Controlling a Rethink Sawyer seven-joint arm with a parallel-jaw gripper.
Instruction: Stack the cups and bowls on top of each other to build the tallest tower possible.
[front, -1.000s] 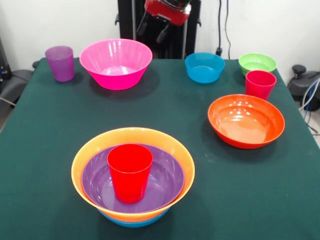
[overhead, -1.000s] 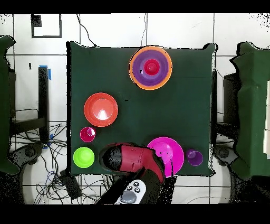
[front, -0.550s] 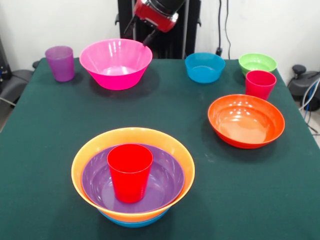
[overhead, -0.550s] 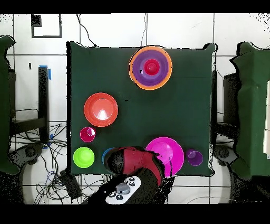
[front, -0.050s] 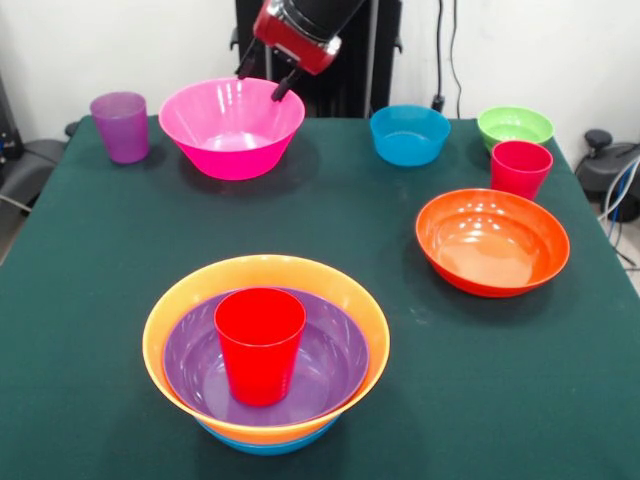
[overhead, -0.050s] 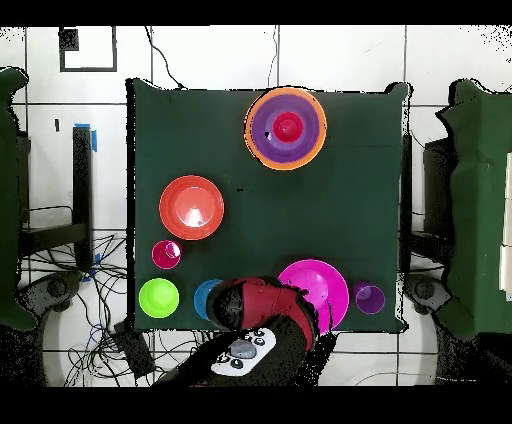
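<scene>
Above the pink bowl's (front, -0.050s: 232, 127) far rim, the hand (front, -0.050s: 262, 83) hangs spread and empty, its arm cut off.

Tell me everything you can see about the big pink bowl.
The pink bowl is large, round, glossy plastic with flared walls, upright and empty. It stands alone on the green table, at the edge nearest the robot, beside the purple cup without touching it. The gripper hangs open above its rim, with no visible contact.
</scene>
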